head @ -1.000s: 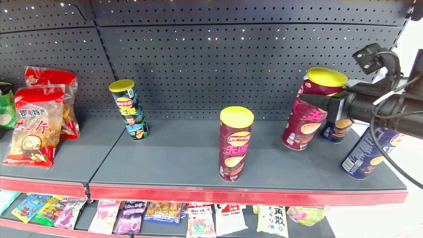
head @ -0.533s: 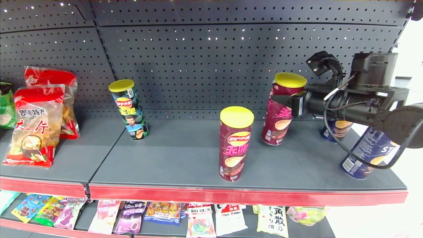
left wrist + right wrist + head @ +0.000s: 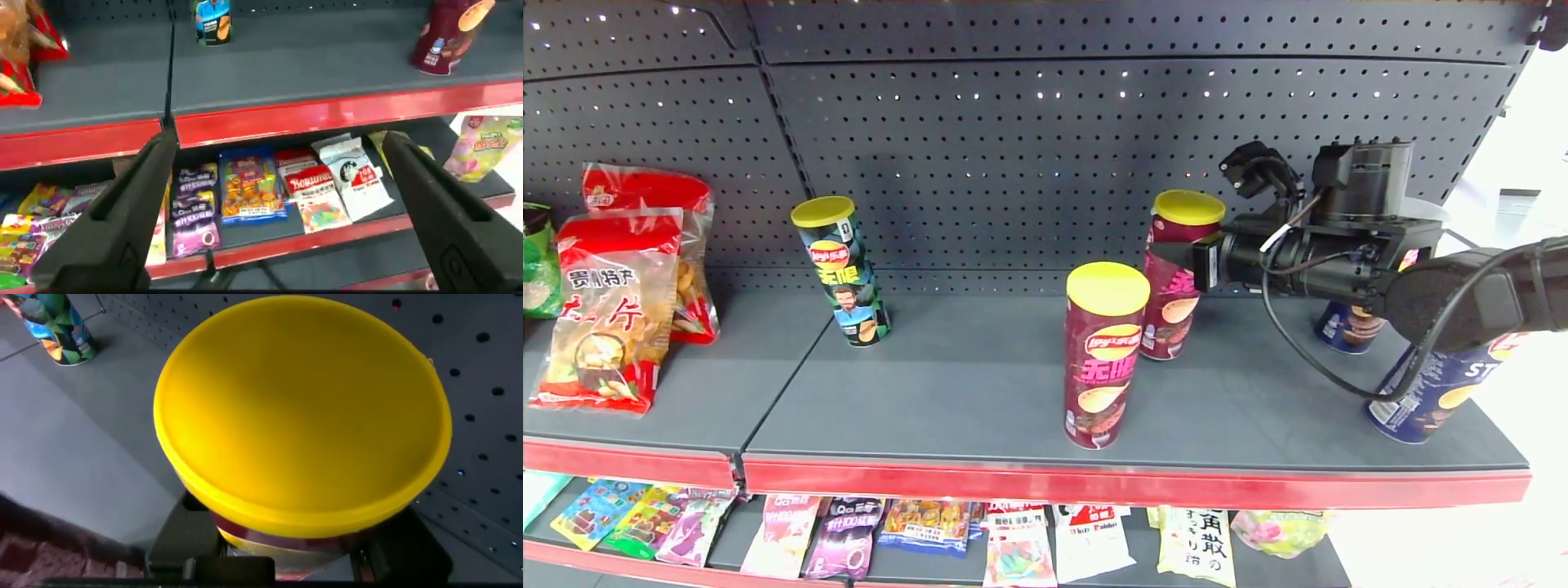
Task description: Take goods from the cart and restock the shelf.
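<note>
Two glossy maroon cylinders, flat yellow lids: front can (image 3: 1104, 359) upright on matte grey shelf (image 3: 980, 384); rear can (image 3: 1187, 208) slightly tilted, clamped in right gripper (image 3: 1176, 255). Left gripper (image 3: 279, 143) wide open, empty.

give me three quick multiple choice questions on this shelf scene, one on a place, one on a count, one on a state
1. Where does the teal can stand?
A. on the lower shelf
B. at the back of the upper shelf, near the pegboard
C. in a gripper

2. How many maroon cans are in the head view?
A. one
B. two
C. four

3. What is the state of the right gripper?
A. open and empty
B. shut on a snack bag
C. shut on a maroon can

Answers: 1 B, the teal can stands close to the pegboard. 2 B, there are the front maroon can and the held maroon can. 3 C, the right gripper clamps the held maroon can below its yellow lid.
</note>
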